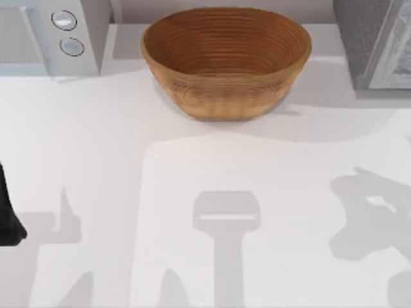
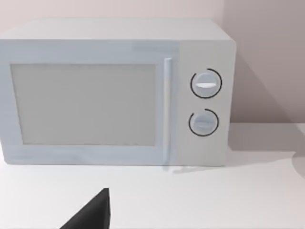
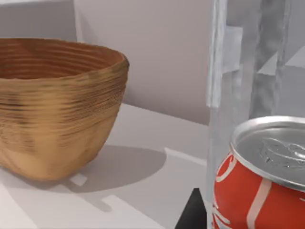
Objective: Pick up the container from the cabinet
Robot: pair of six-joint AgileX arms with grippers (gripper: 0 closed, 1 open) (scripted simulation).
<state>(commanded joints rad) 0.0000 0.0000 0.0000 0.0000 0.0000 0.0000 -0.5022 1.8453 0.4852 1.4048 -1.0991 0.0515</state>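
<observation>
— Table [image 1: 96,147] first: white and flat, with what on it?

— At the back middle of the top view we see a brown woven basket of bowl shape [image 1: 226,61], standing upright on the table. At the back left stands a pale grey microwave oven with two round dials [image 1: 54,35]. At the back right corner is a grey cabinet [image 1: 372,42], cut by the edge of the view.

— Where is the container of the task?

— In the right wrist view we see a red drink can with a silver top [image 3: 259,191], upright and very close to the camera. Behind it rise pale, partly see-through panels of the cabinet [image 3: 248,71]. We cannot tell if the can stands inside the cabinet or is lifted. The basket [image 3: 52,105] is near, on the table beside it.

— And our grippers?

— Of our left arm, a black part [image 1: 9,218] shows at the left edge of the top view, well apart from the basket. A dark finger of the left gripper [image 2: 93,212] shows in the left wrist view, before the microwave oven [image 2: 114,90], whose door is closed. If its jaws are apart or together, we cannot tell.

— The right one?

— A dark finger of the right gripper [image 3: 193,212] shows just beside the can. If the jaws are clamped on the can, we cannot tell.
</observation>
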